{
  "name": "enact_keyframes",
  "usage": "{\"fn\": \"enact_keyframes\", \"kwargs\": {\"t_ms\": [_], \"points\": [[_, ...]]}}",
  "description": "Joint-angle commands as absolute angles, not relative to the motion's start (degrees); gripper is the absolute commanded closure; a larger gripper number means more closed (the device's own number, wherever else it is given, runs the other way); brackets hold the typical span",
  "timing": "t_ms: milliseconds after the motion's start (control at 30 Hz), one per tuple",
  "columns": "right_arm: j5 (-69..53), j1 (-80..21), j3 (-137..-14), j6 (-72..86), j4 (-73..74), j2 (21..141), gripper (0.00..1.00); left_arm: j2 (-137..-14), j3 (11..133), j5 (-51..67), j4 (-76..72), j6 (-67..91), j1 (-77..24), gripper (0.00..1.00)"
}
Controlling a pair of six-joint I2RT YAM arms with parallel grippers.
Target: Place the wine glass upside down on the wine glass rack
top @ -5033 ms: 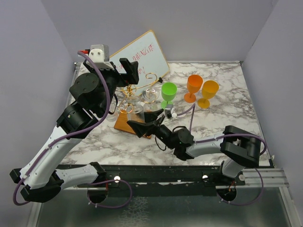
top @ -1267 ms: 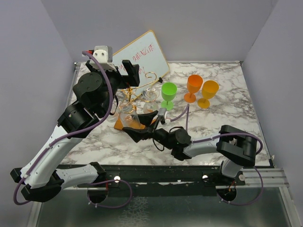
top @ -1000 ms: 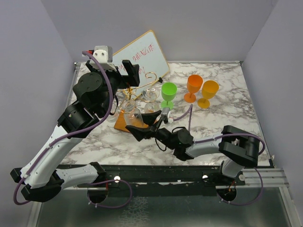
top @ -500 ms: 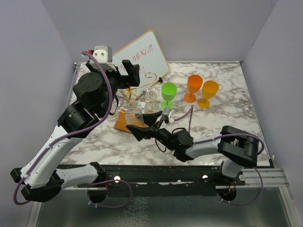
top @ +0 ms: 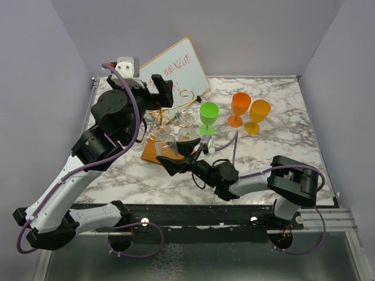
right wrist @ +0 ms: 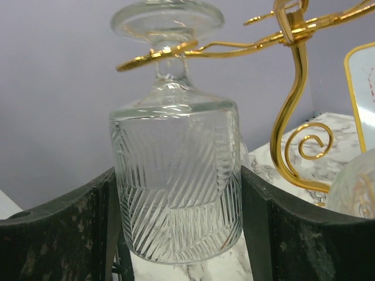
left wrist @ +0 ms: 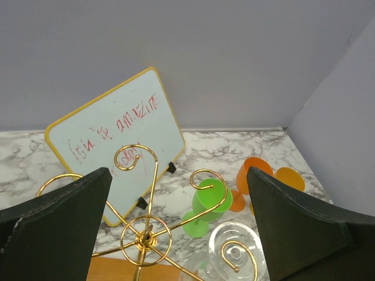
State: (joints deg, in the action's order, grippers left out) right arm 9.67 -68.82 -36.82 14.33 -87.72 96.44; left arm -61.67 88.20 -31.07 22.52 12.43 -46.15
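- Glass (right wrist: pixel 176 181) hangs upside down on the rack (right wrist: pixel 291 88), with its stem through a wire curl and its foot resting on top. The placing looks done. What is left, I judge, is to let go and back away without knocking the wire.
- Left jaws stand wide above the rack and hold nothing. Their pads (left wrist: pixel 58 228) are matte black wedges.
- Whiteboard (left wrist: pixel 117 140) leans tilted behind the rack. It is flat, has a yellow rim and carries red writing.
- Rack is thin, glossy gold wire, with spiral-curled arms spreading from a slim post on a flat brown wooden base (top: pixel 150 153).
- Glass is clear, with a near-cylindrical bowl cut with slanted ribs, a short stem and a round foot. It is probably hard and slippery.
- Second clear glass (left wrist: pixel 234 254) hangs from a neighbouring curl.
- Right jaws hold the ribbed bowl, with one dark, speckled pad (right wrist: pixel 293 234) against each side.
- Green goblet (top: pixel 208 114), orange goblet (top: pixel 241 105) and yellow goblet (top: pixel 259 111) stand upright on the marble-patterned surface (top: pixel 281 146), apart from the rack. They look like translucent plastic.
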Motion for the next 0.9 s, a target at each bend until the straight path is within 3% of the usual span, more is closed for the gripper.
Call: {"fn": "enact_keyframes", "kwargs": {"t_ms": [0,400,867], "points": [[11.57,-68.82,-34.20,14.11,-100.38,97.97,0.22,-61.16,87.45,-30.50,22.94,12.15,-46.18,0.01],[10.92,-68.82,-33.49,14.92,-94.03,95.04,0.00,-60.86,87.45,-30.49,22.94,12.04,-46.16,0.01],[4.81,-68.84,-24.46,16.66,-88.20,86.95,0.00,-59.42,86.29,-28.46,24.53,12.04,-46.22,0.01]]}}
